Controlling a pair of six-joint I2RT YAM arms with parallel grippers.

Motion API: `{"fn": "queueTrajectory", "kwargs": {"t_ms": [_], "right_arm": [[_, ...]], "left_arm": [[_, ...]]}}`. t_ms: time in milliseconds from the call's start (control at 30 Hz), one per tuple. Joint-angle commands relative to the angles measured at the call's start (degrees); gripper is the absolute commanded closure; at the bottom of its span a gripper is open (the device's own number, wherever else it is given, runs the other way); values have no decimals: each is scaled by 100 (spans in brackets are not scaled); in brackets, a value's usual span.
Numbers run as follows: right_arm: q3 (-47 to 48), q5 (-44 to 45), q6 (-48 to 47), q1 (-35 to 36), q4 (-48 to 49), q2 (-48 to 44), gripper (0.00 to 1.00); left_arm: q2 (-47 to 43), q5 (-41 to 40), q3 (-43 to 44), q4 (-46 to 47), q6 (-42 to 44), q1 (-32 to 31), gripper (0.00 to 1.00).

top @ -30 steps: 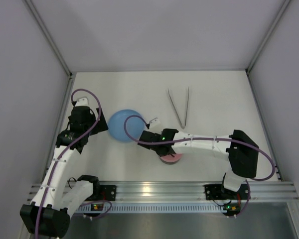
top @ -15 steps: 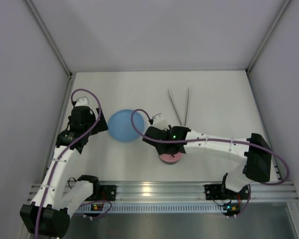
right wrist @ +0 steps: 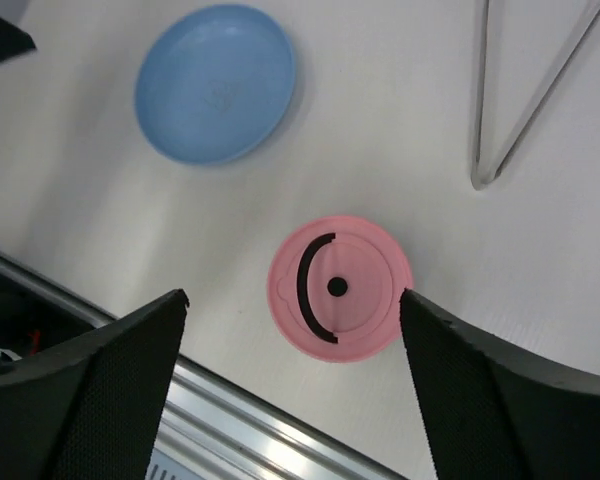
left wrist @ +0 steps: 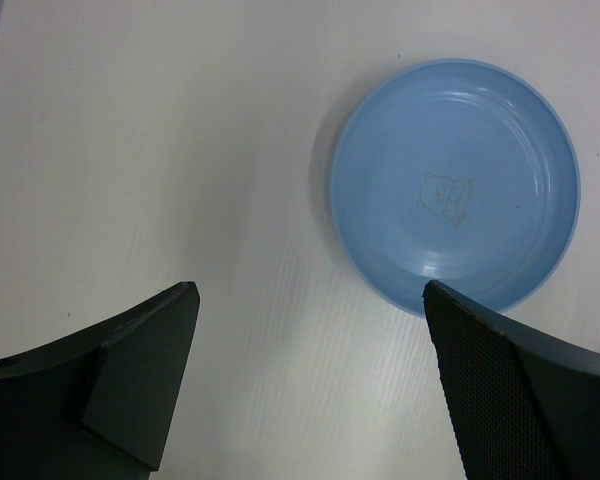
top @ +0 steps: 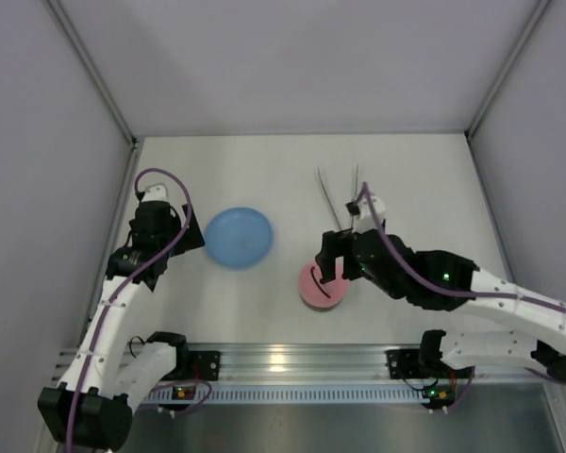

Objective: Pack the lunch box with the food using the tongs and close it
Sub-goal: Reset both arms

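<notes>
The lunch box shows only as its pink lid [top: 321, 286] with a dark curved handle, lying flat near the front rail; whatever is beneath it is hidden. My right gripper [top: 328, 260] hovers above it, open, its fingers wide on either side of the lid [right wrist: 340, 287] with nothing held. The tongs [top: 326, 192] lie behind on the table, partly covered by my right arm, their joined end [right wrist: 478, 120] pointing toward the lid. The food is out of view. At the left my left gripper [top: 192, 236] is open over bare table.
A flat blue plate [top: 238, 237] with nothing on it sits left of the lid, beside my left gripper's fingers [left wrist: 500, 370]. The metal rail [top: 292, 359] runs along the near edge. Grey walls close the table's left, back and right.
My right gripper opened and drew up and to the right, still over the pink lid, which now shows almost in full. The left arm, plate and tongs stayed still.
</notes>
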Motion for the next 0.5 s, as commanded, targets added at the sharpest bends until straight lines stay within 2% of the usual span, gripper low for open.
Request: {"fn": "queueTrajectory", "kwargs": {"t_ms": [0, 33, 167, 467], "right_arm": [[-204, 466, -125, 22, 583, -691, 11], [-221, 545, -117, 31, 548, -867, 1], [-300, 976, 85, 22, 214, -1053, 1], [-837, 1099, 191, 22, 565, -1413, 0]], "left_arm": [[8, -78, -32, 25, 21, -43, 1], [8, -69, -32, 25, 22, -43, 1], [35, -34, -23, 25, 30, -52, 1], [35, 1, -32, 34, 39, -69, 1]]}}
